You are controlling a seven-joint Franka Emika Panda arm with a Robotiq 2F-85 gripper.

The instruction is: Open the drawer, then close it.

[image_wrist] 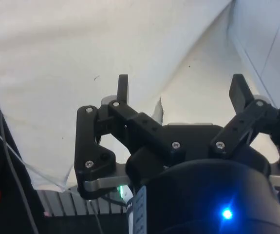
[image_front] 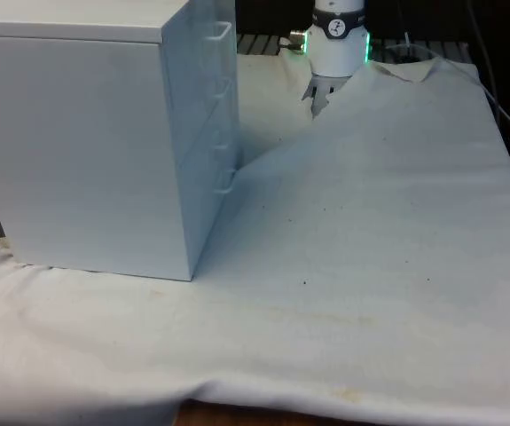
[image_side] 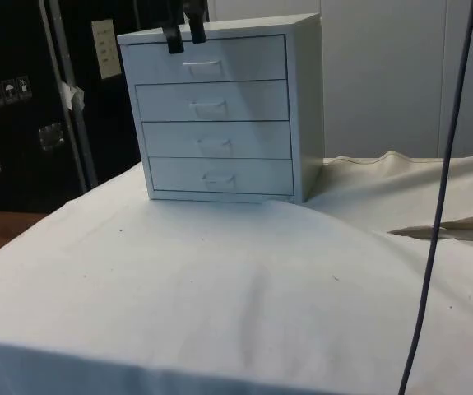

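Note:
A white chest of drawers stands on the cloth-covered table, with all of its drawers shut flush. Each drawer front has a small white handle; the top drawer's handle sits just below the chest's top edge. In the front view the chest turns its side to the camera, and the handles stick out along its right edge. My gripper hangs high in front of the top drawer's upper corner, open and holding nothing. In the wrist view the black fingers are spread wide over the cloth, with the chest off to one side.
The white cloth lies wrinkled, with a raised fold near the robot's base. A dark cable hangs down at the side view's right. The table's near edge runs along the front view's bottom.

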